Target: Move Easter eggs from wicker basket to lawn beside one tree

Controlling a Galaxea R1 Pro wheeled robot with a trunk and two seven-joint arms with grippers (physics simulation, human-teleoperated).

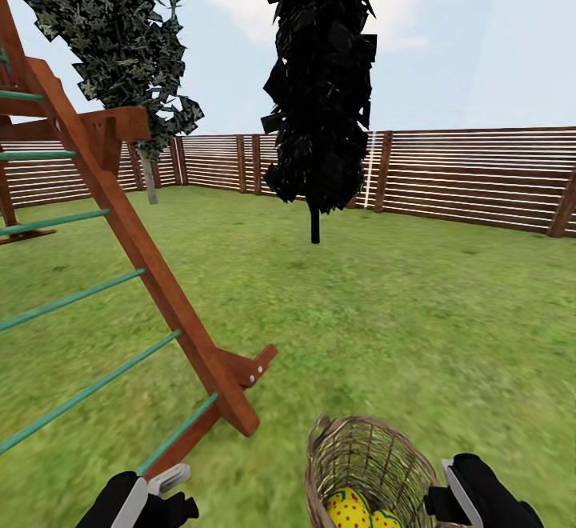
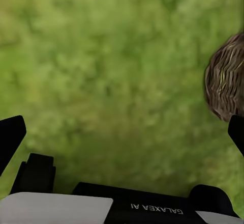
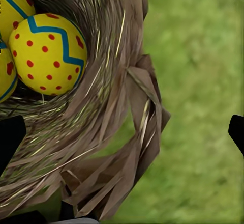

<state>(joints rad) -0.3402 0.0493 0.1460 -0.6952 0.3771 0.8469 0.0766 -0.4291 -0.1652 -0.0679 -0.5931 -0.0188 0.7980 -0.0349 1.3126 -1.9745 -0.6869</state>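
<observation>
The wicker basket (image 1: 364, 460) stands on the lawn (image 1: 384, 312) at the lower edge of the head view, with two yellow dotted Easter eggs (image 1: 348, 510) showing inside. In the right wrist view three Easter eggs (image 3: 46, 53) lie together in the wicker basket (image 3: 109, 132). My right gripper (image 3: 122, 135) is open just above the basket's near rim, one fingertip over the inside and the other over grass. My right gripper (image 1: 448, 492) sits at the basket's right side. My left gripper (image 2: 122, 135) is open over bare grass, left of the basket (image 2: 226, 84). Two trees are in view.
A wooden climbing frame (image 1: 152, 272) with green rungs slants across the left, its foot close to the basket. A near-black columnar evergreen (image 1: 320, 88) stands ahead and a dark mottled one (image 1: 120, 40) behind the frame. A slatted wooden fence (image 1: 472, 176) closes off the back.
</observation>
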